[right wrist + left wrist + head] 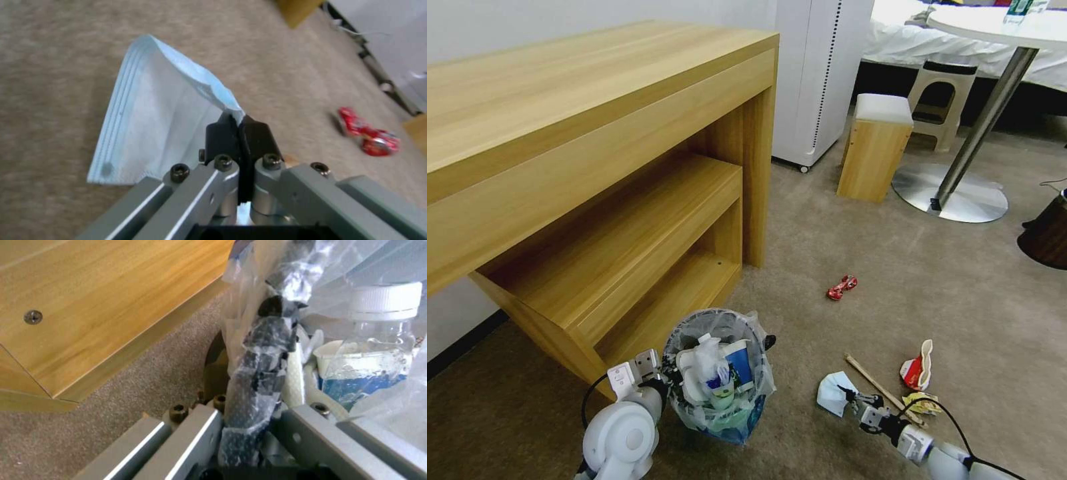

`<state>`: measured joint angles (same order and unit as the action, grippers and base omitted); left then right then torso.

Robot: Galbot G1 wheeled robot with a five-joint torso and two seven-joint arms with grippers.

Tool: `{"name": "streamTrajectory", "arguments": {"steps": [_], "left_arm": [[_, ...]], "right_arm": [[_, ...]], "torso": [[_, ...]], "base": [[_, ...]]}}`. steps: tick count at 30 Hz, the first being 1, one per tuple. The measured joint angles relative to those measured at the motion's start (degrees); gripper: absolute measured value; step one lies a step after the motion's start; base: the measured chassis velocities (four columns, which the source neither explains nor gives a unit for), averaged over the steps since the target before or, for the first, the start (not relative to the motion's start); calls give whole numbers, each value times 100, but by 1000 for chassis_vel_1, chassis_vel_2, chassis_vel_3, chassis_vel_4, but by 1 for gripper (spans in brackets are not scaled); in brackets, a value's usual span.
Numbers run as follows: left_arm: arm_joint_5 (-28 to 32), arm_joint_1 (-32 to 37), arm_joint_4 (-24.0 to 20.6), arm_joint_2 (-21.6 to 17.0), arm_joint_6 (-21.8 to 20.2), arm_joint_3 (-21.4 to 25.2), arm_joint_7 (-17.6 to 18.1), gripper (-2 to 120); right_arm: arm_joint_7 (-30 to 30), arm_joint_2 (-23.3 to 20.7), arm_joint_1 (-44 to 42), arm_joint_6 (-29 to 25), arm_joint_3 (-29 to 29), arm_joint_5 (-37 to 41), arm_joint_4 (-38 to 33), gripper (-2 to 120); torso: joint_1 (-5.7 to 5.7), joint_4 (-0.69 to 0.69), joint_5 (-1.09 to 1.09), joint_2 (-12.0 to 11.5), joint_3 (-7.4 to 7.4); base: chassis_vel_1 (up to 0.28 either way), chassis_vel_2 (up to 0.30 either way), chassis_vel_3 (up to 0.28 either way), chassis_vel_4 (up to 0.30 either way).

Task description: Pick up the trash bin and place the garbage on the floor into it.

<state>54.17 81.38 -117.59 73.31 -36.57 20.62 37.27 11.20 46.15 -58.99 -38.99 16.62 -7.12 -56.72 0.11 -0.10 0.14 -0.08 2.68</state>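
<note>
Right end effector (240,128): clamped shut on pale blue face mask (151,116), held just above floor (960,280). Left end effector (249,426): closed on trash bin (720,373) rim. Step: mask pick-up done; transfer over bin opening judged req'd next.

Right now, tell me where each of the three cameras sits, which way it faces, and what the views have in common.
Head view: high on the robot, facing forward and down at the floor, the wooden desk and both arms.
Left wrist view: on the left arm, facing past the left gripper, which is clamped on the rim of the trash bin.
Right wrist view: on the right arm, facing past the right gripper, which pinches a blue face mask.
Shared: head and left wrist views show the bin; head and right wrist views show the mask and a red wrapper.
</note>
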Motion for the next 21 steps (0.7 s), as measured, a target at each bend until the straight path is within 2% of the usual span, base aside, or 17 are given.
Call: {"name": "streamTrajectory", "arguments": {"steps": [2,7,8,10,13,21], "left_arm": [[13,-10,13,-42,0,-11,8,0],[81,-39,60,-296,3,-86,28,0],[81,-39,60,-296,3,-86,28,0],[149,-42,70,-440,2,-107,33,0],[190,-25,66,-548,0,-112,42,0],[386,72,-86,-679,-53,-108,220,0]], "right_arm": [[15,-69,-70,-1,-120,45,-83,0],[21,-471,-581,-19,-976,347,-642,0],[21,-471,-581,-19,-976,347,-642,0],[119,-643,-909,-51,-1403,404,-943,0],[202,-746,-1155,-115,-1707,410,-1152,0],[139,-1112,-1228,-226,-1898,1017,-1626,0]], "torso": [[0,0,0,0,0],[0,0,-1,0,-1],[0,0,-1,0,-1],[0,-1,-2,0,-1],[0,-3,-2,0,0],[0,-1,-3,0,0]], "base": [[0,0,0,0],[0,0,0,0],[0,0,0,0],[0,0,0,0],[0,0,0,0],[0,0,0,0]]}}
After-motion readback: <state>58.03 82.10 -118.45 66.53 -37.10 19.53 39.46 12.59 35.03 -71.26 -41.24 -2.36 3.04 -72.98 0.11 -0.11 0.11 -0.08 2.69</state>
